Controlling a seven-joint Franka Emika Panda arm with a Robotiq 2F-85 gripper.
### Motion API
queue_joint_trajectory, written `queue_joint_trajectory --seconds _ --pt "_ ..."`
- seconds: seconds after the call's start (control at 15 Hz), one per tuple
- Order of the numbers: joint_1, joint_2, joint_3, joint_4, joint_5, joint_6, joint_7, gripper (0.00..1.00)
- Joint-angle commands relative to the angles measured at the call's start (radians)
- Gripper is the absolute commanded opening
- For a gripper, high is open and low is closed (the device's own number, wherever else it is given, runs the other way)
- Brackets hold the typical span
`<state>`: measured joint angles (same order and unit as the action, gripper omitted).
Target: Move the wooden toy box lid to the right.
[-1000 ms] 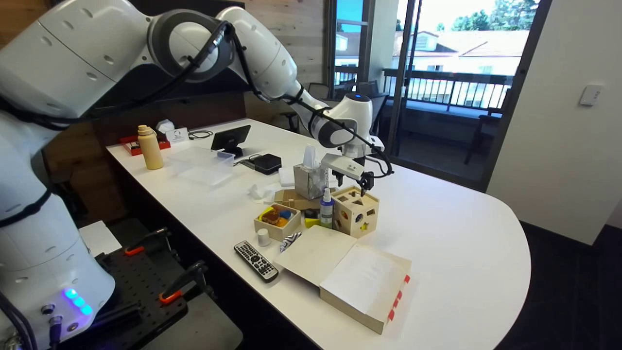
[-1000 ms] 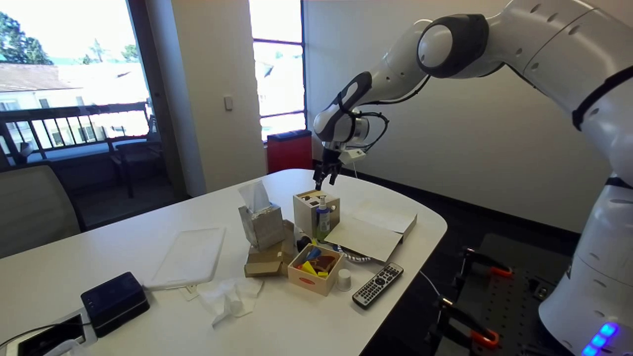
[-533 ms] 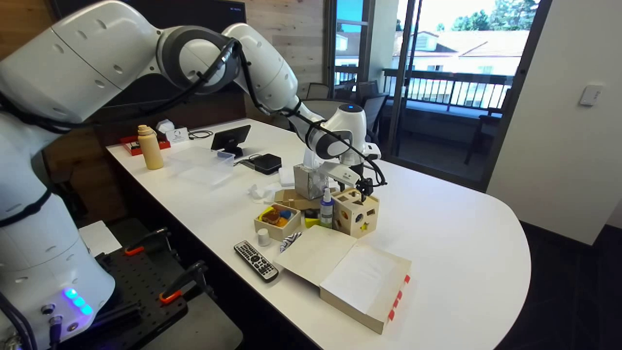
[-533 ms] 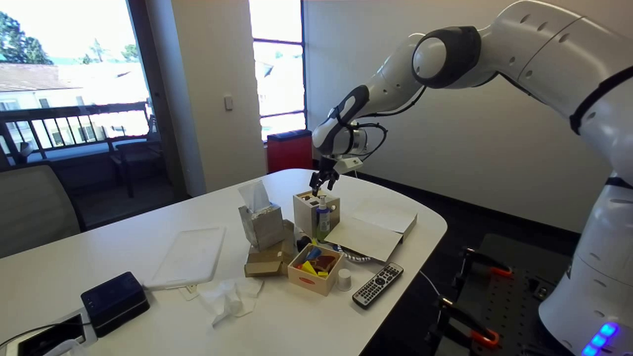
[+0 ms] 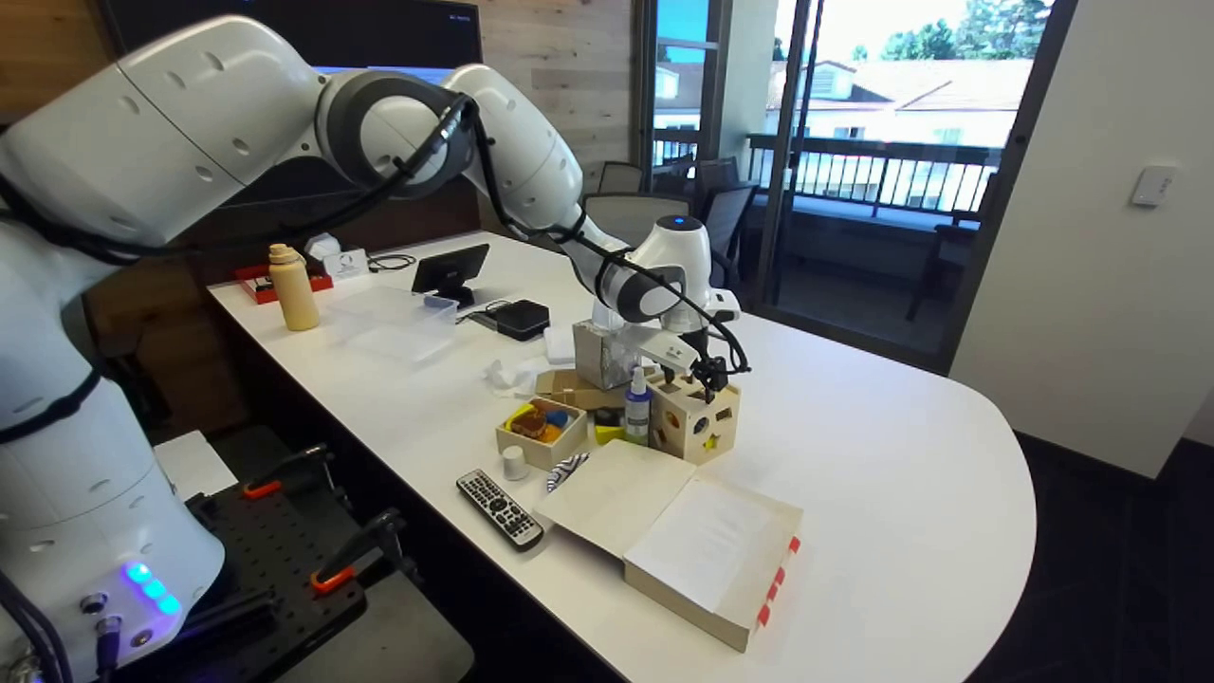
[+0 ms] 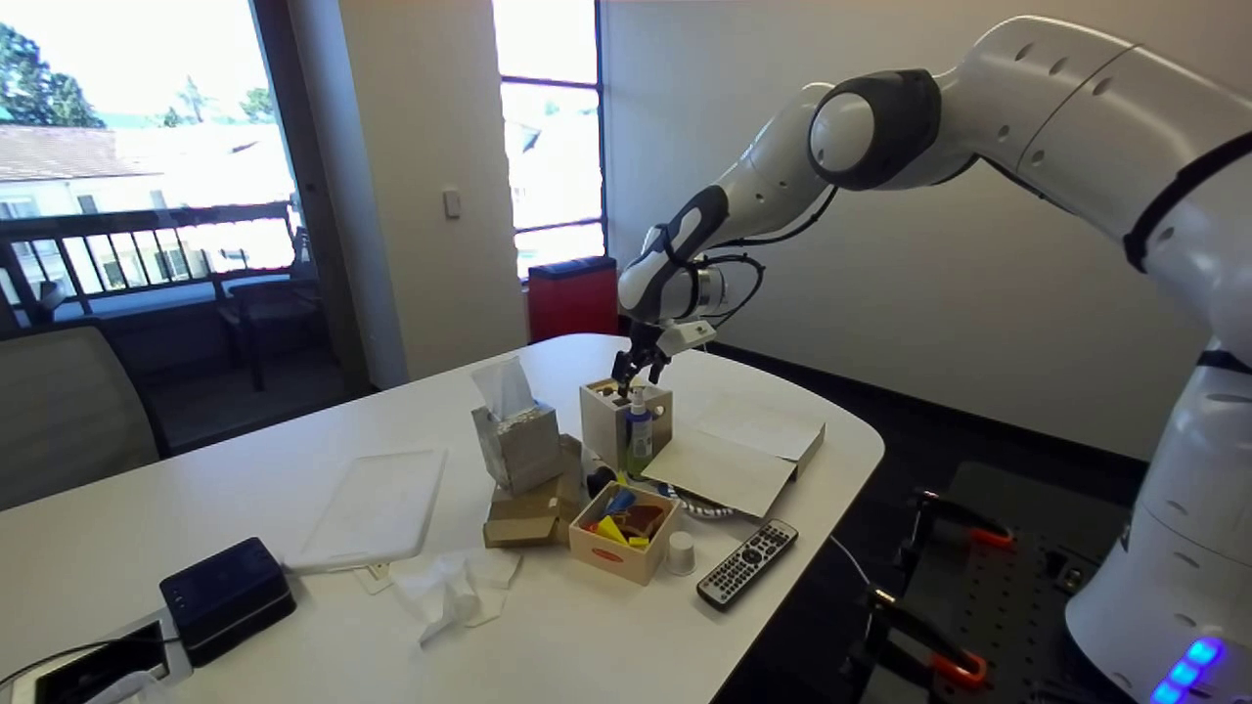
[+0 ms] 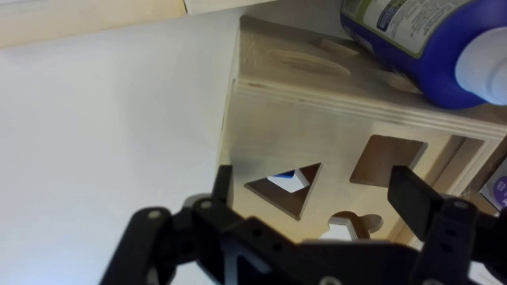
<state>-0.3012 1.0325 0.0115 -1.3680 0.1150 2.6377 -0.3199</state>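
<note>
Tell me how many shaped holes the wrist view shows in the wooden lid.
3 in the lid: triangular hole at left, four-sided hole at right, rounded hole below, partly covered by the claw, which may hide more.

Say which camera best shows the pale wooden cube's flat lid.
The wrist view: it's close above the flat, pale wooden lid, though the black gripper covers part. Both exterior views show it small, partly hidden.

Two wide, one close
From opposite sides of the Panda arm [image 5: 394, 133], both exterior views slant down, sharing table [image 5: 892, 446] and wooden shape-sorter box [image 6: 606, 430]; the wrist view looks down close on its lid [image 7: 336, 156].
</note>
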Motion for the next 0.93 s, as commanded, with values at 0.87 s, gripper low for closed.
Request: queue_joint_trajectory --seconds 0.87 --pt "-0.001 0.042 -0.036 0.054 -0.026 0.012 0.097 1.0"
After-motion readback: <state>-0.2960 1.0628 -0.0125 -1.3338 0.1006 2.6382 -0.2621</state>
